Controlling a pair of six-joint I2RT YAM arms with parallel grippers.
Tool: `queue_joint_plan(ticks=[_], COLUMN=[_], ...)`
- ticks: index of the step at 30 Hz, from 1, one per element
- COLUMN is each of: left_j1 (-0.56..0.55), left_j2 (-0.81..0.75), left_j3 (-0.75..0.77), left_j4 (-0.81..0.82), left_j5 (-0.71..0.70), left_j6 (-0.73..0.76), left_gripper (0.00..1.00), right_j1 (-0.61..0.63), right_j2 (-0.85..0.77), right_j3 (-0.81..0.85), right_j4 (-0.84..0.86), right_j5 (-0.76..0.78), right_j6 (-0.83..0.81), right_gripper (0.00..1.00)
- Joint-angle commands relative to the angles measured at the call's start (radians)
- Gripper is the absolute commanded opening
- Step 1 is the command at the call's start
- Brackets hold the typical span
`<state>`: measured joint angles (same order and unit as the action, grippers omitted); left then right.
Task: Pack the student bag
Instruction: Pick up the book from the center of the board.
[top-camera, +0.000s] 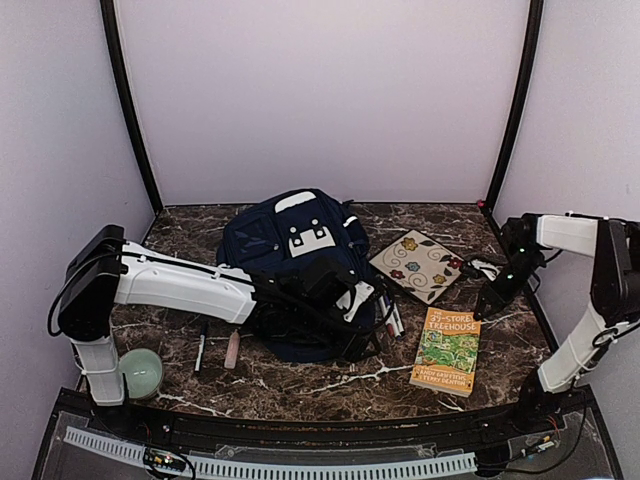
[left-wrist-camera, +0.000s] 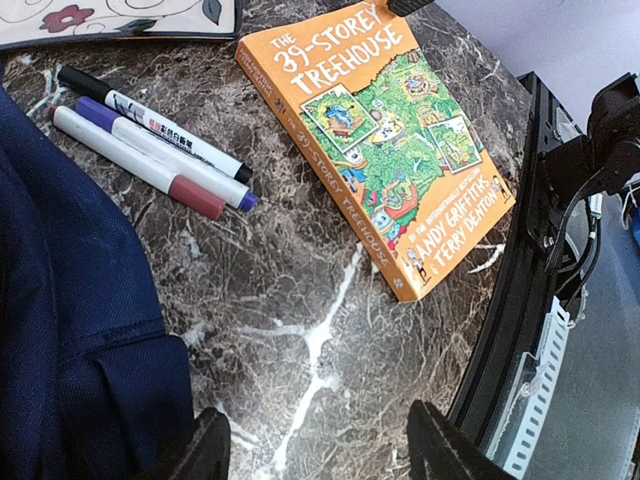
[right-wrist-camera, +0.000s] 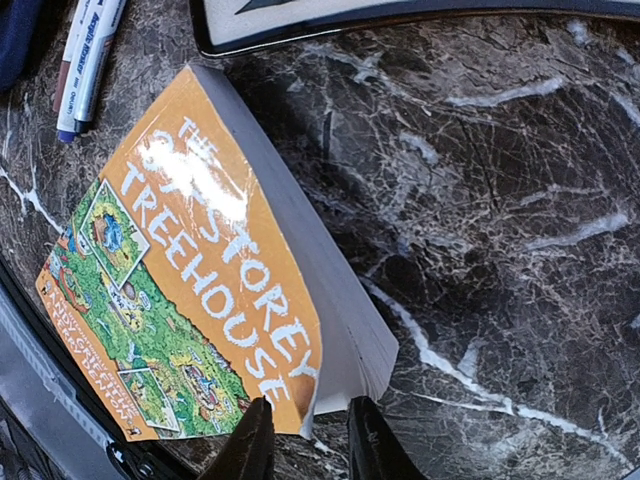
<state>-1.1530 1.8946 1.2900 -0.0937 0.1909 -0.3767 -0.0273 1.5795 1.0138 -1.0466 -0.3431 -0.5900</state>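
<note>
One book (top-camera: 447, 350) lies near-far just right of the centre-table student bag (top-camera: 290, 250), its far-right corner between narrow-set fingers of the right gripper (right-wrist-camera: 310, 442), hold unconfirmed; left gripper (left-wrist-camera: 320, 450) spread wide, empty.

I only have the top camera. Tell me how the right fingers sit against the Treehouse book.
Observer: In the right wrist view, the book has its top corner between the fingers of the right gripper. I cannot tell whether they touch it.
Operator: Now check the left gripper.
Observer: In the left wrist view, the left gripper is open, with nothing between its fingers.
Operator: Read me the marker cap colours.
Observer: The three markers lie side by side, with black, purple and dark red caps.
</note>
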Motion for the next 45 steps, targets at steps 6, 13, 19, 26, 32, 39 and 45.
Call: queue_joint_plan(ticks=[6,13,19,26,32,39,45], left_j1=[-0.002,-0.002,0.001,0.01,0.027,0.038,0.06], left_j2=[0.019,0.088,0.179,0.245,0.244,0.245,0.257], left_j3=[0.027,0.093,0.182,0.231,0.209,0.166,0.103], left_j4=[0.003,0.034,0.073,0.089,0.094,0.143,0.278], left_j5=[-0.006,0.006,0.072,0.105,0.097,0.097,0.155], left_j6=[0.008,-0.031,-0.092,-0.145,-0.177,-0.231,-0.306], left_gripper=[0.63,0.65,0.72,0.72,0.72,0.72,0.71], right_j1=[-0.004,-0.004,0.008,0.111,0.224,0.266,0.275], right_j2=[0.095,0.059,0.021,-0.007,-0.006,-0.123,-0.245], right_j3=[0.017,-0.04,-0.085,-0.112,-0.102,-0.054,-0.055], right_j4=[0.012,0.05,0.113,0.168,0.195,0.156,0.108], right_j5=[-0.046,-0.009,-0.028,-0.036,-0.054,-0.091,-0.112], right_j6=[-0.028,-0.118,-0.186,-0.166,-0.115,-0.091,-0.113], right_gripper=[0.1,0.0,0.0,0.0,0.0,0.0,0.0])
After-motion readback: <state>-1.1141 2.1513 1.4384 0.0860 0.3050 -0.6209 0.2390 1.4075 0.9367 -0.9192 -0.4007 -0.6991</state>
